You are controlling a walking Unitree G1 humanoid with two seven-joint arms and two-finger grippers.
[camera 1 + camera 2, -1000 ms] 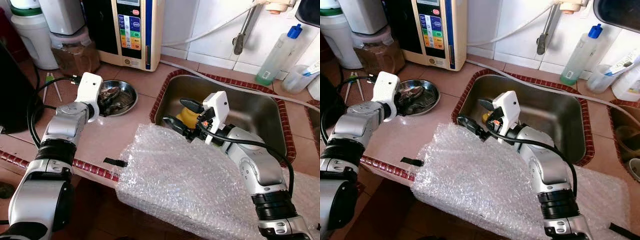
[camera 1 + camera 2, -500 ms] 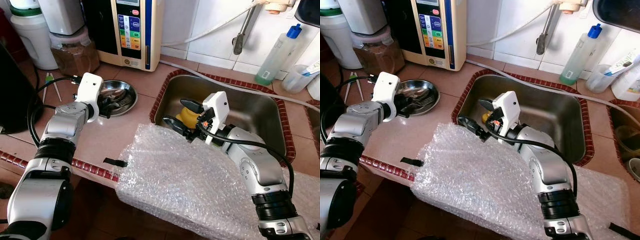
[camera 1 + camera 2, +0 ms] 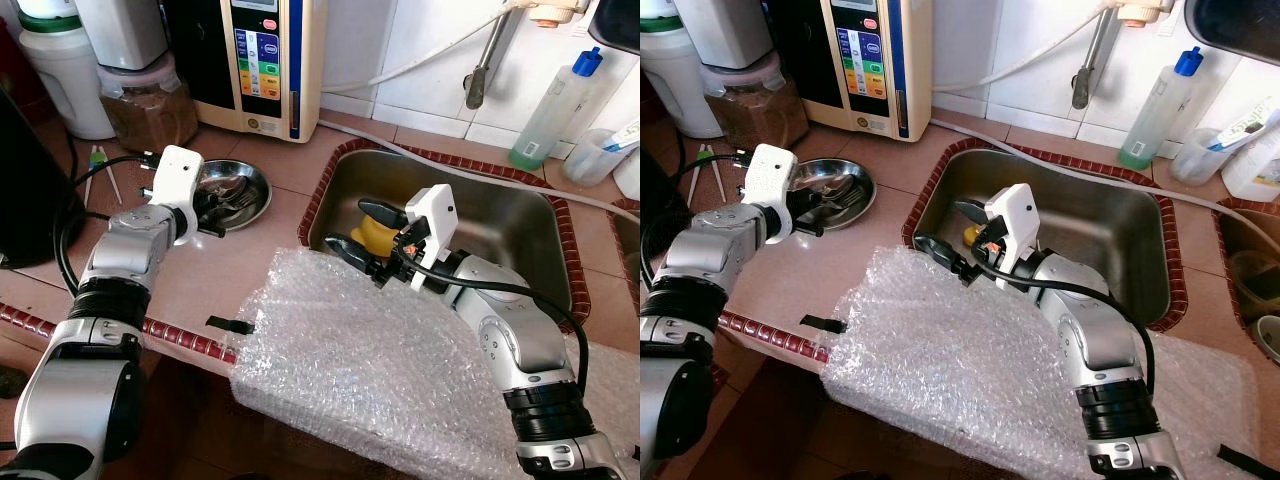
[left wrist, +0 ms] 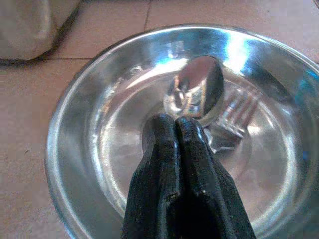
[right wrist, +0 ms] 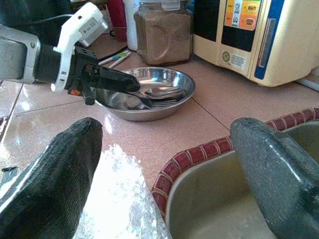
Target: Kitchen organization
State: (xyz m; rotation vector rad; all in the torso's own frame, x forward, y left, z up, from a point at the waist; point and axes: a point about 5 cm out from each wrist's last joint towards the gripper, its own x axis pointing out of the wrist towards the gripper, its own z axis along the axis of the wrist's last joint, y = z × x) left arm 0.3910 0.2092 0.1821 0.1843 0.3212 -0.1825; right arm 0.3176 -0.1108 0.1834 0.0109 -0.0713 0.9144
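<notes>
Left hand (image 4: 175, 130) of mine is clenched over the steel bowl (image 3: 252, 178) on the worktop (image 3: 215, 275), its tips above the spoon (image 4: 199, 92) and fork (image 4: 234, 122). At the sink (image 3: 500, 215) edge, my right hand (image 3: 365, 228) hangs spread wide, gripping nothing, beside the bubble wrap (image 3: 360, 370).

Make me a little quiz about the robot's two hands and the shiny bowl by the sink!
1. True or false: the left hand has its fingers pressed together over the steel bowl.
2. What lies inside that bowl? A) a spoon and a fork B) two eggs C) a sponge
3. Fill in: the right hand is open at the edge of the ____, above the bubble wrap.

Key:
1. True. The wrist view shows both black fingers touching, with nothing seen between them.
2. A.
3. Sink. A yellow object sits in it just beyond the fingers.
</notes>
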